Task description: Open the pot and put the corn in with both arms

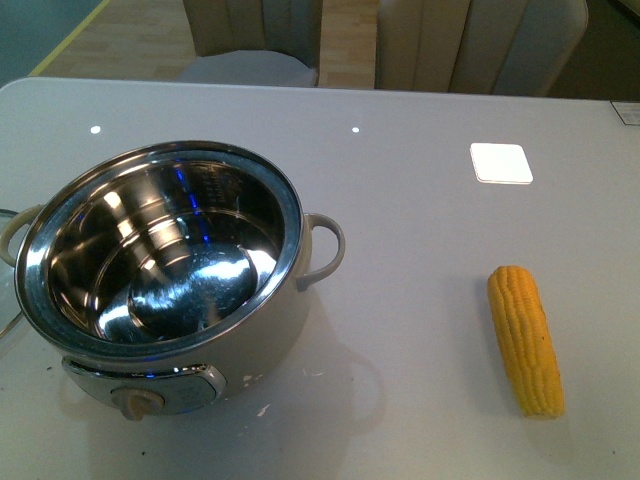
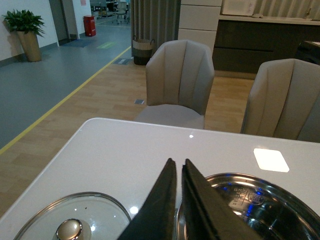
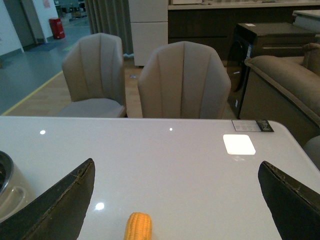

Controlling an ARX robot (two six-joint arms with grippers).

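Note:
The cream-white pot [image 1: 265, 340] stands open at the table's left, its shiny steel bowl [image 1: 160, 250] empty, knob facing front. The yellow-orange corn [image 1: 526, 338] lies on the table at the right. Neither arm shows in the front view. My left gripper [image 2: 179, 162] is shut and empty, its tips above the table between the pot's rim [image 2: 260, 182] and a glass lid [image 2: 75, 220] lying on the table. My right gripper [image 3: 177, 167] is wide open and empty, with the corn on the table well below its fingers. The pot's handle [image 3: 12, 197] shows beside it.
The glass lid's edge [image 1: 8, 300] shows left of the pot. Two beige chairs [image 1: 480, 40] stand behind the table's far edge. A small label [image 1: 627, 112] lies at the far right corner. Bright light reflections [image 1: 500, 162] mark the tabletop.

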